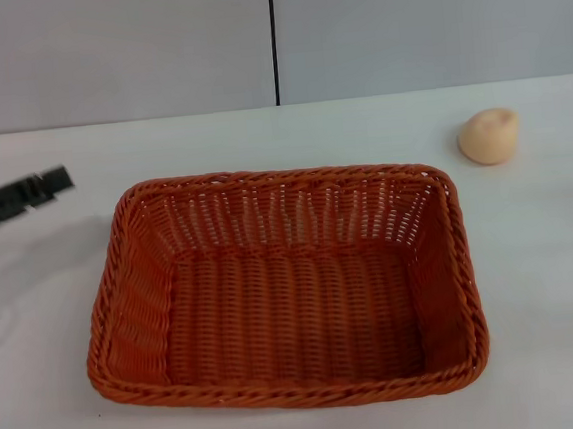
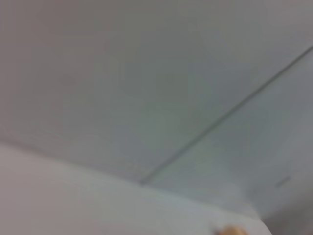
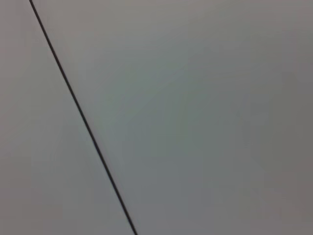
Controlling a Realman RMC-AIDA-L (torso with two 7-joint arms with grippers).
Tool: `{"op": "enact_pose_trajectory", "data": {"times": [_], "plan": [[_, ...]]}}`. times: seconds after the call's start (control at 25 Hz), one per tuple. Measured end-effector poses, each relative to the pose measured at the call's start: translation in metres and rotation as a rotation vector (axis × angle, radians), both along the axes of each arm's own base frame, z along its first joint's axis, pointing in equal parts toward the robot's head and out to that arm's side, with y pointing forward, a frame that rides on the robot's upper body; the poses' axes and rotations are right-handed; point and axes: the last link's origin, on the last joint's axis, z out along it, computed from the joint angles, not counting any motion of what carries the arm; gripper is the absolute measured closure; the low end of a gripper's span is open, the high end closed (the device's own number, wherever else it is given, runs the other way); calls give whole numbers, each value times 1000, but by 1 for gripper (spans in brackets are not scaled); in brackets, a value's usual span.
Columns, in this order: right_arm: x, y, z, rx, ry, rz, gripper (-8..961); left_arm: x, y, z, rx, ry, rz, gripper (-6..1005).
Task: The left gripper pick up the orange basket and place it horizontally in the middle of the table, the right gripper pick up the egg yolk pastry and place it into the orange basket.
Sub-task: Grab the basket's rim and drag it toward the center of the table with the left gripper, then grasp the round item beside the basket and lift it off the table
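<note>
The egg yolk pastry [image 1: 490, 136] sits upper right, apart from the orange basket [image 1: 283, 287] at centre; being round, it might roll if nudged, while the left gripper [image 1: 19, 197], its opening unreadable, moves at far left.

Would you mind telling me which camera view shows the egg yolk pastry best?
The head view: the egg yolk pastry sits whole on the table, right of the orange basket. The left wrist view catches only a sliver; the right wrist view shows none.
</note>
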Motion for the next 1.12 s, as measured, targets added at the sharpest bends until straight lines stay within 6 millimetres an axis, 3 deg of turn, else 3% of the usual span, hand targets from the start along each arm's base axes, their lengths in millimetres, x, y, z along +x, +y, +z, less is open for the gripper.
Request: {"op": "enact_pose_trajectory", "data": {"times": [0.2, 0.28, 0.32, 0.36, 0.44, 0.48, 0.6, 0.88, 1.12], "plan": [[-13, 12, 11, -106, 11, 140, 225, -4, 6, 19, 260, 68, -137, 400], [-20, 19, 20, -191, 10, 215, 225, -4, 6, 19, 260, 68, -137, 400], [-24, 23, 26, -248, 12, 254, 225, -3, 7, 20, 325, 65, -172, 401], [-27, 26, 31, -304, 15, 284, 226, -1, 9, 18, 507, 52, -256, 401], [-36, 34, 42, -443, 38, 338, 226, 0, 9, 19, 568, 54, -283, 402], [-42, 38, 51, -512, 39, 360, 226, 3, 7, 17, 717, 70, -353, 402], [-62, 47, 72, -702, 12, 402, 226, 9, 2, 11, 871, 82, -417, 403], [-113, 79, 109, -1105, -148, 254, 227, 21, -4, -7, 1027, 147, -529, 406], [-143, 119, 114, -1284, -304, 63, 228, 27, -6, -15, 1071, 172, -573, 411]]}}
